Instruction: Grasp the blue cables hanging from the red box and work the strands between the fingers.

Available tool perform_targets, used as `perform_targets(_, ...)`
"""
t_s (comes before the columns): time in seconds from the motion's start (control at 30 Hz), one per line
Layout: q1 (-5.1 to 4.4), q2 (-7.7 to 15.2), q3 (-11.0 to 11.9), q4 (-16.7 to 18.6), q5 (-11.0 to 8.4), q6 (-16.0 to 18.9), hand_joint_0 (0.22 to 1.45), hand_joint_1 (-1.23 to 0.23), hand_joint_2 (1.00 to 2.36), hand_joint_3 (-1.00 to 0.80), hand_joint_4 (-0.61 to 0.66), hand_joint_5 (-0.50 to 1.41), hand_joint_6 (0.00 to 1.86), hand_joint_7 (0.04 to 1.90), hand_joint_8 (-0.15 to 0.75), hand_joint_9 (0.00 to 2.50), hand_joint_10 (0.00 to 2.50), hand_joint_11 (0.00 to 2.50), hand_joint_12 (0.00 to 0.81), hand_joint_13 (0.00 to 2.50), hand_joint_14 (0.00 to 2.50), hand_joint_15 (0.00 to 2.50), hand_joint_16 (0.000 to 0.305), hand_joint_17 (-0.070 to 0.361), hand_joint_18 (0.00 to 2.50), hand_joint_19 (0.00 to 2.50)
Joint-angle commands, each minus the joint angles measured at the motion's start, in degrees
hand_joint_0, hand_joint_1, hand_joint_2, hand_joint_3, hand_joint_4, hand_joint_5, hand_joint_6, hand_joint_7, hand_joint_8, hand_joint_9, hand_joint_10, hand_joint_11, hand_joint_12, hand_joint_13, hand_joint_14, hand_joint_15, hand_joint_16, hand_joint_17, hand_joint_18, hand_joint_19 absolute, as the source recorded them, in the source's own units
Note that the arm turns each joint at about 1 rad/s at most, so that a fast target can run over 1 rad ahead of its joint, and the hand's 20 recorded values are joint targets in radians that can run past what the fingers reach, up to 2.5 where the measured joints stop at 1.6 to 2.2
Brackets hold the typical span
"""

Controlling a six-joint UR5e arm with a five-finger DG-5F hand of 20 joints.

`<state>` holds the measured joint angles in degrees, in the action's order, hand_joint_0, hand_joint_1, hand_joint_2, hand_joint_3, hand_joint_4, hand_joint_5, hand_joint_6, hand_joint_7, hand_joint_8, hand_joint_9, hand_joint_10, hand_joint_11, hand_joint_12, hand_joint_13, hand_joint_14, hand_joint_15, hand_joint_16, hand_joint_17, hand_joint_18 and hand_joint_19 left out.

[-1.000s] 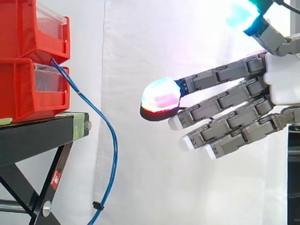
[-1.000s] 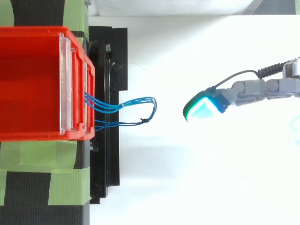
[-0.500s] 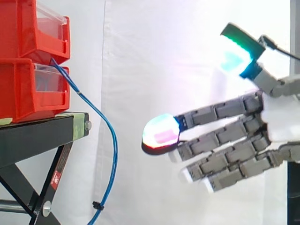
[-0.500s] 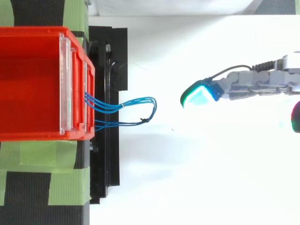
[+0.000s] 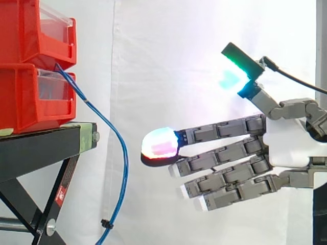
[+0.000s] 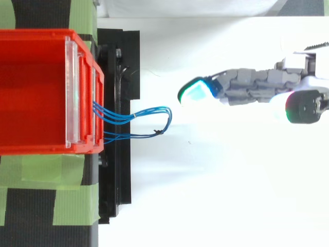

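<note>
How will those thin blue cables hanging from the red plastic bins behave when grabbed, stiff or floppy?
Probably floppy: the thin blue cables sag in a loose curve below the red plastic bins. Likely light, so they may swing away from the open robot hand. Their separate strands could spread apart in a grasp.

The upper bin (image 5: 30, 30) sits stacked on the lower bin (image 5: 25, 97), both on the stand (image 5: 46, 148) at the left. The cables (image 5: 124, 158) come out between them and hang past the stand's right edge. Right of the cables and apart from them is the robot hand (image 5: 288, 145), fingers (image 5: 219, 130) straight toward them, thumb (image 5: 265, 99) raised above. The curtain (image 5: 179, 61) hangs behind everything.
</note>
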<state>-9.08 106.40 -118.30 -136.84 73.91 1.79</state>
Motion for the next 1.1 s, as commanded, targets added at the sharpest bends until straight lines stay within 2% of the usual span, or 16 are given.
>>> perform_targets(0.0, -0.50, 0.1, 0.0, 1.0, -3.25, -1.2, 0.62, -0.34, 1.00, -1.00, 0.10, -0.50, 0.00, 0.65, 0.259, 0.00, 0.00, 0.10, 0.350, 0.00, 0.00, 0.20, 0.073, 0.163, 0.00, 0.17)
perform_targets(0.2, -1.20, 0.3, 0.0, 1.5, -5.10, -1.4, 0.62, -0.34, 1.00, -1.00, 0.10, -0.50, 0.00, 0.65, 0.262, 0.00, 0.00, 0.10, 0.350, 0.00, 0.00, 0.20, 0.073, 0.163, 0.00, 0.16)
perform_targets(0.3, -1.38, 2.1, 0.0, 2.6, -5.18, -1.2, 0.62, -0.34, 1.00, -1.00, 0.10, -0.49, 0.00, 0.65, 0.263, 0.00, 0.00, 0.10, 0.350, 0.00, 0.00, 0.20, 0.072, 0.163, 0.00, 0.16)
perform_targets(0.37, -1.38, 3.8, 0.0, 4.1, -5.01, -1.0, 0.62, -0.34, 1.00, -1.00, 0.10, -0.49, 0.00, 0.65, 0.262, 0.00, 0.00, 0.10, 0.351, 0.00, 0.00, 0.20, 0.073, 0.163, 0.00, 0.17)
perform_targets(0.43, -1.55, 6.1, 0.1, 8.1, -4.92, -0.6, 0.62, -0.34, 1.00, -1.00, 0.10, -0.49, 0.00, 0.65, 0.264, 0.00, 0.00, 0.10, 0.350, 0.00, 0.00, 0.20, 0.072, 0.163, 0.00, 0.17)
perform_targets(0.47, -1.64, 6.1, 0.1, 8.1, -4.92, -0.6, 0.62, -0.34, 1.00, -1.00, 0.10, -0.49, 0.00, 0.65, 0.263, 0.00, 0.00, 0.10, 0.351, 0.00, 0.00, 0.20, 0.072, 0.163, 0.00, 0.17)
perform_targets(0.53, -1.82, 7.0, 0.8, 12.5, -5.36, -0.8, 0.62, -0.34, 1.00, -1.00, 0.10, -0.49, 0.00, 0.65, 0.263, 0.00, 0.00, 0.11, 0.350, 0.00, 0.00, 0.20, 0.072, 0.163, 0.00, 0.17)
perform_targets(0.6, -1.99, 7.0, 1.1, 12.7, -5.54, -1.3, 0.62, -0.34, 1.00, -1.00, 0.10, -0.49, 0.00, 0.65, 0.264, 0.00, 0.00, 0.10, 0.351, 0.00, 0.00, 0.20, 0.072, 0.163, 0.00, 0.17)
perform_targets(0.77, -2.61, 7.0, 3.5, 10.5, -5.98, -4.3, 0.62, -0.34, 1.00, -1.00, 0.10, -0.49, 0.00, 0.65, 0.266, 0.00, 0.00, 0.11, 0.352, 0.00, 0.00, 0.20, 0.073, 0.163, 0.00, 0.18)
perform_targets(0.93, -3.05, 7.1, 3.6, 10.5, -6.68, -5.7, 0.62, -0.34, 1.00, -1.00, 0.10, -0.49, 0.00, 0.66, 0.268, 0.00, 0.00, 0.12, 0.352, 0.00, 0.00, 0.21, 0.072, 0.163, 0.00, 0.18)
perform_targets(1.07, -3.31, 8.9, 3.7, 10.9, -6.85, -6.5, 0.62, -0.34, 1.00, -1.00, 0.10, -0.49, 0.00, 0.66, 0.269, 0.00, 0.00, 0.13, 0.354, 0.00, 0.00, 0.21, 0.072, 0.163, 0.00, 0.19)
